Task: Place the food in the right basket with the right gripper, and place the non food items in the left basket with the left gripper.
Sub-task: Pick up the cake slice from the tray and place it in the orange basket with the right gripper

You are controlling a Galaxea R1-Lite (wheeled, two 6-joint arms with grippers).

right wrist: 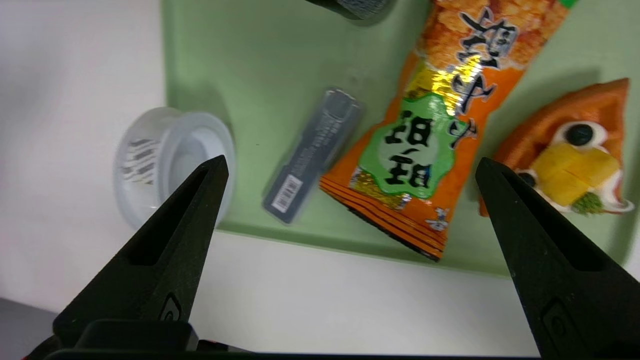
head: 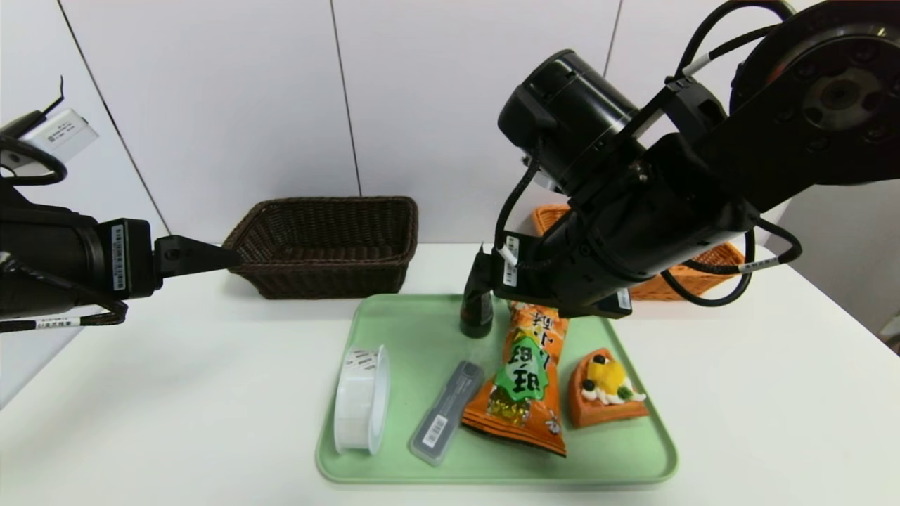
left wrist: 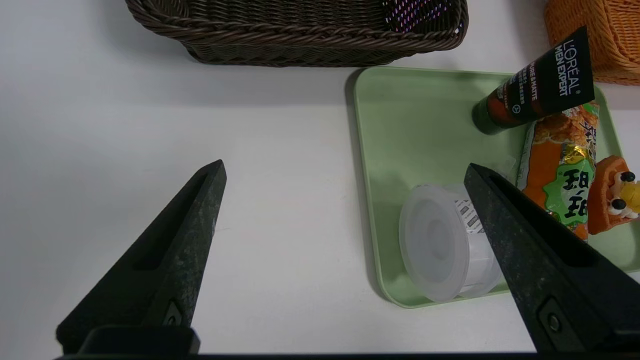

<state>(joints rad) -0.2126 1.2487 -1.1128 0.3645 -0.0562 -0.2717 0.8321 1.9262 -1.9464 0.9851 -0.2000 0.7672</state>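
left to right on the green tray (head: 365,457) on the white counter (head: 176,393): white tape-like roll (head: 361,407) standing on edge, light and rigid but likely to roll, best pinched across its rim; slim grey case (head: 446,412), flat and stiff, best taken across its narrow width; dark tube (head: 477,302), upright and tippable; orange snack bag (head: 524,379), light, crinkly, probably slippery, best gripped mid-body; cake wedge (head: 603,388), seemingly soft on top, best held by its sides. left gripper (left wrist: 345,172) hovers beside the dark brown basket (head: 327,242), fingers wide apart and empty; right gripper (right wrist: 350,167), likewise spread and empty, hangs over the bag, with the orange-tan basket (head: 692,277) behind it.
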